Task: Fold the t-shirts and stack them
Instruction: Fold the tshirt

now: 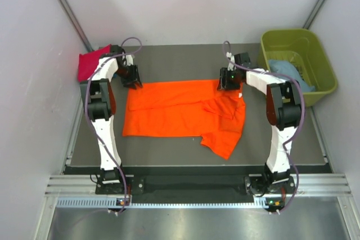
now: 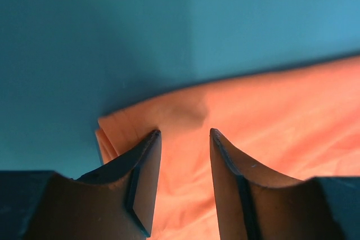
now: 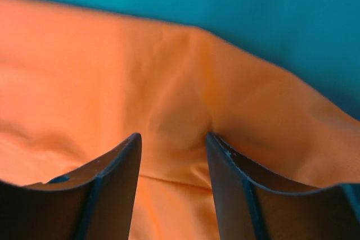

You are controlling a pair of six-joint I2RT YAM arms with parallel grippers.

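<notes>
The orange t-shirt (image 1: 180, 111) lies spread across the middle of the worktop (image 1: 169, 63). Its near-right part is doubled over into a crumpled flap that juts toward the arm bases, so it is not yet a tidy rectangle.

Both arms are down at the shirt's far edge. The left fingers (image 2: 135, 184) are at its far-left corner and the right fingers (image 3: 112, 189) at its far-right corner. Each pair stands apart, straddling the cloth with a clear gap and pinching nothing.

Beyond the shirt's far-left corner lies a crimson t-shirt (image 1: 88, 66). Beyond its far-right corner, an olive tub (image 1: 287, 32) holds a light blue t-shirt (image 1: 284, 70).

The step in hand appears to be folding the orange shirt, and stacking seems already begun. The next move probably calls for both pairs to close on the far hem together. They would then carry it evenly toward the near edge, keeping the cloth taut.
</notes>
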